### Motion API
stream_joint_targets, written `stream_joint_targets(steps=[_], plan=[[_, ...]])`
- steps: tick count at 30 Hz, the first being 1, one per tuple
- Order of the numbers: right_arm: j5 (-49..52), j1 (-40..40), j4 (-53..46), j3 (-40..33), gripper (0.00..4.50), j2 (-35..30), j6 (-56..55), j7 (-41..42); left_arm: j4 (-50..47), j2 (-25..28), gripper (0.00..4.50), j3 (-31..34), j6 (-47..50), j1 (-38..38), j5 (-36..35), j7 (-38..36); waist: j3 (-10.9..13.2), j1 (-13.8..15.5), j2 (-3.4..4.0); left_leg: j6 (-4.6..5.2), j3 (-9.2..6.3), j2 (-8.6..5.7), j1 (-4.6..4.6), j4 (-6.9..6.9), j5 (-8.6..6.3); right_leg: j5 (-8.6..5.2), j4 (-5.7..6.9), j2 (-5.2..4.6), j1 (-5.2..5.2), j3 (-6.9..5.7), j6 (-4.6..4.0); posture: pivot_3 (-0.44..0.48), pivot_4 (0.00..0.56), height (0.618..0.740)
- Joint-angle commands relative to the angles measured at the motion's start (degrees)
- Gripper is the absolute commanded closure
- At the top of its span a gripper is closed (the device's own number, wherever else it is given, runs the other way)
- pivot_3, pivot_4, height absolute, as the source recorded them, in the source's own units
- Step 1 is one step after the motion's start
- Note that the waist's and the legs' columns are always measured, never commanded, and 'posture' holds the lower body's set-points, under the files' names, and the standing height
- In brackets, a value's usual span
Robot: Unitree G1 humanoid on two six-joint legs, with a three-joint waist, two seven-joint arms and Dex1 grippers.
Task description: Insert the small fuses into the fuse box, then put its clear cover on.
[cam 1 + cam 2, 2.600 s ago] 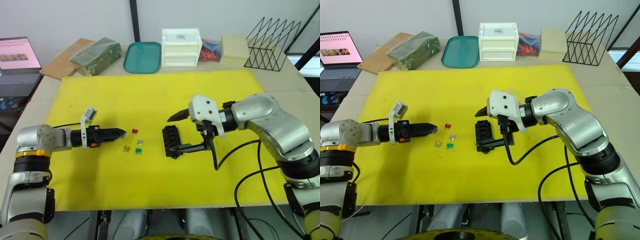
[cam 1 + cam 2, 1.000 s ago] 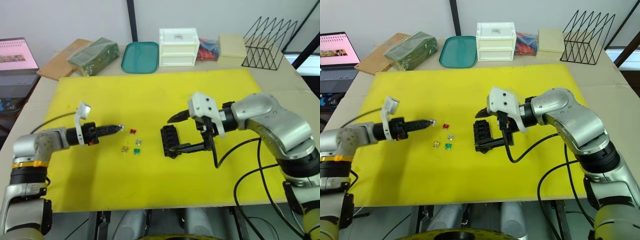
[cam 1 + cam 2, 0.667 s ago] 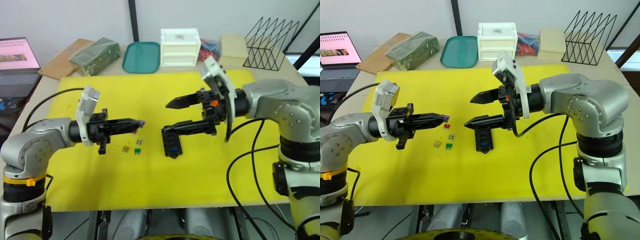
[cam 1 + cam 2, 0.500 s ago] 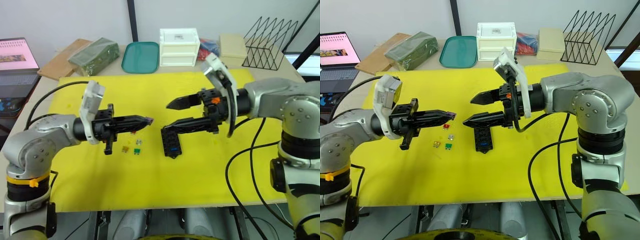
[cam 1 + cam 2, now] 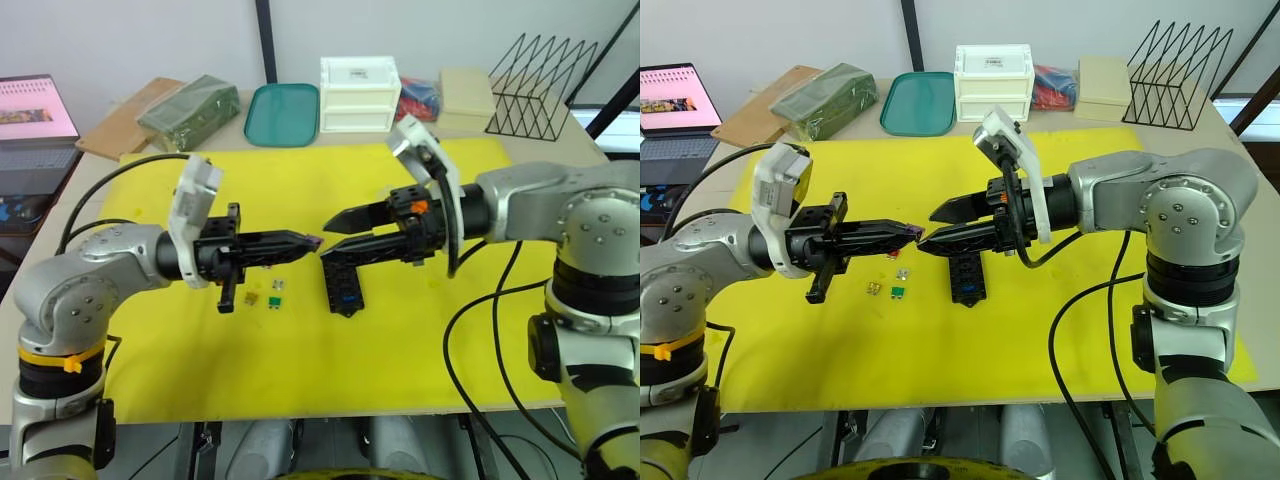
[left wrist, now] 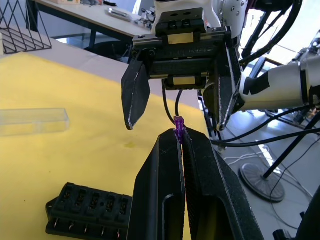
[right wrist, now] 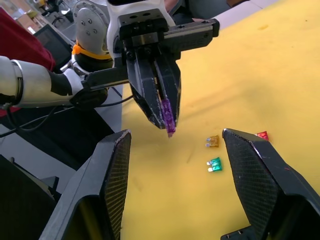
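My left gripper (image 5: 310,241) is shut on a purple small fuse (image 6: 178,122), held in the air above the yellow mat (image 5: 300,180). My right gripper (image 5: 928,230) faces it tip to tip. It is open, with one finger on each side of that fuse and not touching it. Under the tips, the black fuse box (image 5: 345,287) lies on the mat with a blue fuse (image 5: 346,297) in one slot. Tan (image 5: 874,288), green (image 5: 898,292) and grey (image 5: 902,272) fuses lie loose beside it, and a red one (image 7: 262,135). The clear cover (image 6: 32,121) rests on the mat beyond the fuse box.
Along the table's far edge stand a teal tray (image 5: 285,113), a white drawer box (image 5: 361,93), a beige box (image 5: 467,97) and a black wire rack (image 5: 545,85). A green bag (image 5: 185,98) and a laptop (image 5: 35,110) sit at the far left.
Both arms rose off the mat. The left gripper carried the purple fuse to the right; the right gripper left the fuse box, came left to meet it, and its jaws narrowed.
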Motion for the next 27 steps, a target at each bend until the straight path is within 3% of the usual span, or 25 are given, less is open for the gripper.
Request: stream_joint_targets(steps=[1, 3, 9, 14, 27], plan=[[1.55, -1.78, -0.39, -1.47, 2.3, 0.09, -1.31, -0.47, -0.93, 0.68, 4.5, 0.25, -1.15, -0.18, -1.15, 0.24, 0.0, -0.06, 0.0, 0.0, 0.0, 0.0, 0.0, 0.0, 0.0, 0.0, 0.0, 0.0, 0.0, 0.0, 0.0, 0.0, 0.15, 0.74], [1.67, -1.76, -0.48, -1.3, 2.92, -0.16, -1.48, -0.65, -0.98, 0.76, 4.5, 0.17, -1.2, -0.1, -1.13, 0.32, 0.0, -0.07, 0.0, 0.0, 0.0, 0.0, 0.0, 0.0, 0.0, 0.0, 0.0, 0.01, -0.01, 0.0, 0.0, 0.0, 0.15, 0.74], [1.72, -1.45, -0.73, -0.8, 2.92, -0.61, -2.61, -0.85, -0.69, 0.98, 4.5, -0.16, -1.47, 0.17, -0.58, 0.37, 0.0, -0.01, 0.0, 0.0, 0.0, 0.0, 0.0, 0.0, 0.0, 0.0, 0.0, 0.01, 0.0, -0.02, 0.0, 0.0, 0.15, 0.74], [2.02, -1.34, -0.8, -0.6, 4.04, -0.84, -3.04, -0.77, -0.69, 1.1, 4.5, -0.39, -1.69, 0.28, -0.59, 0.58, 0.0, -0.04, 0.0, 0.0, 0.0, 0.0, 0.0, 0.0, 0.0, 0.0, 0.0, 0.01, 0.0, -0.02, 0.0, 0.0, 0.15, 0.74], [2.26, -0.99, -1.17, 0.38, 4.04, -1.4, -3.61, -0.77, -0.67, 1.0, 4.5, -0.26, -1.79, 0.31, -0.92, 1.13, 0.0, 0.0, 0.0, 0.0, 0.0, 0.0, 0.0, -0.01, 0.0, 0.0, 0.0, 0.01, 0.0, -0.02, 0.0, 0.0, 0.15, 0.74]])
